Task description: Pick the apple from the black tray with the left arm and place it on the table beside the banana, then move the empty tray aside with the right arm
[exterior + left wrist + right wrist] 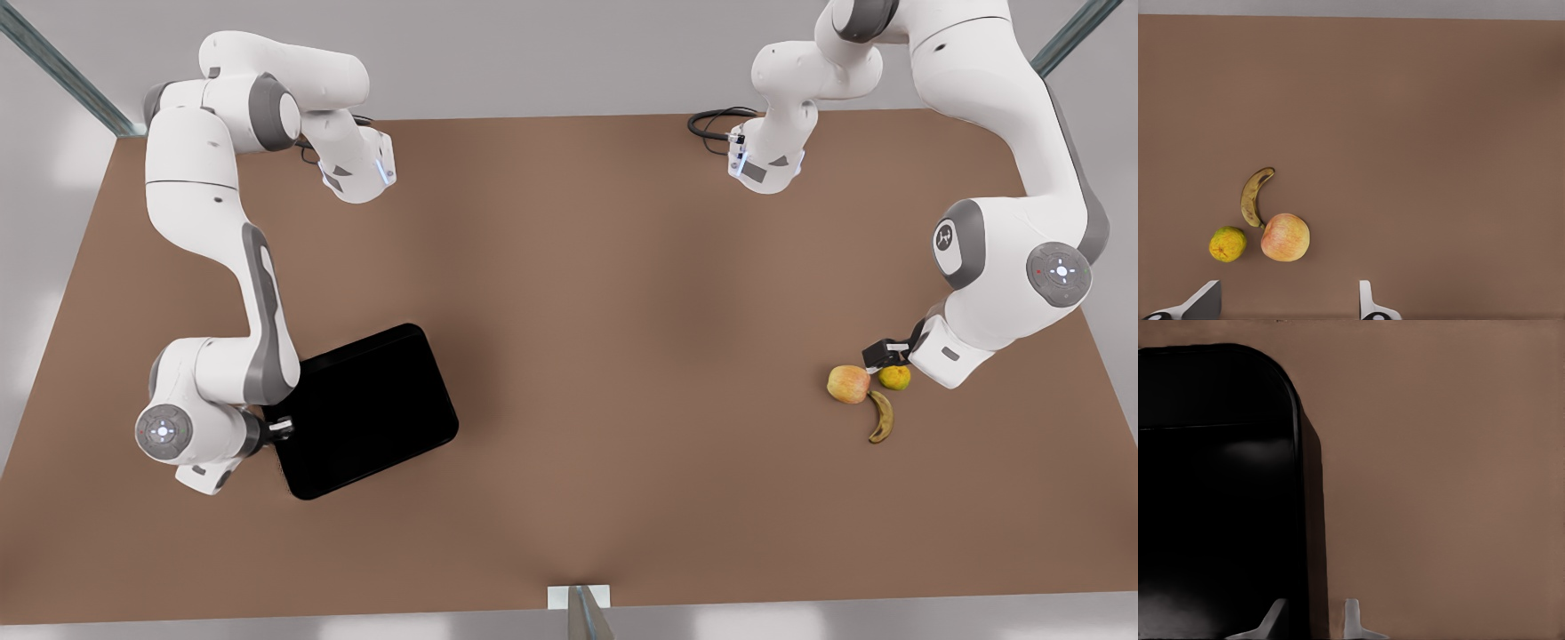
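Observation:
The apple (848, 384) (1285, 237) rests on the brown table (622, 311) at the front view's right, touching the stem end of the banana (881, 416) (1253, 197). Just above and behind the fruit, my left gripper (880, 358) (1288, 308) hangs open and holds nothing. The black tray (364, 409) (1218, 487) lies empty and turned at an angle at the front view's left. My right gripper (283, 428) (1315, 620) sits at its near-left edge, one finger (1277, 617) inside the rim and the other outside, drawn in on it.
A small yellow-green fruit (894, 378) (1228, 244) sits beside the apple, under the left gripper. A black cable (716, 124) coils at the table's back edge. A metal post (582, 613) stands at the middle of the front edge.

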Motion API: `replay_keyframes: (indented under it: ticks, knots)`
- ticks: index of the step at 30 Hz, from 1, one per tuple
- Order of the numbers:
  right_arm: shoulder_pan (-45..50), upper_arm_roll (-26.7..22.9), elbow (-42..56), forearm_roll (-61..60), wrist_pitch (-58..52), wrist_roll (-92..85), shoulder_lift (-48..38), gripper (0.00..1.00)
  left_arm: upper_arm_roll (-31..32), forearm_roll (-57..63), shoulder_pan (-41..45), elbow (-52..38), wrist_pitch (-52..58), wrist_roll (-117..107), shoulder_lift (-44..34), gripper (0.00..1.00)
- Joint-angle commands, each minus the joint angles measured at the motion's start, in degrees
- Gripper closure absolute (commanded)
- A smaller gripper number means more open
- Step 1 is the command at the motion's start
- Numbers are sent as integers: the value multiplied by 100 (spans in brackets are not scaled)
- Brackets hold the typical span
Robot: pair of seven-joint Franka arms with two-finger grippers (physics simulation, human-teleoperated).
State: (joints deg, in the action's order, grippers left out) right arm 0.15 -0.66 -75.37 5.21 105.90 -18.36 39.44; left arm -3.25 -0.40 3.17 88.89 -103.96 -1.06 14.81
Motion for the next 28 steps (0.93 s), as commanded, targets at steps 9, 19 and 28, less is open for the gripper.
replay_keyframes:
  ticks: [9, 19, 28]
  knots:
    - [37, 48, 4, -178, -271, -784, -700, 0, 0, 5, 0, -3, -1, -9, -14, 0]
    - [-15, 330, -1358, 33, -2504, 175, -3592, 0, -35, -39, -26, -20, 60, 703, -22, 0]
    - [-7, 330, -1358, 33, -2522, 324, -3592, 0, -9, 93, -18, -724, 658, 325, 92, 0]
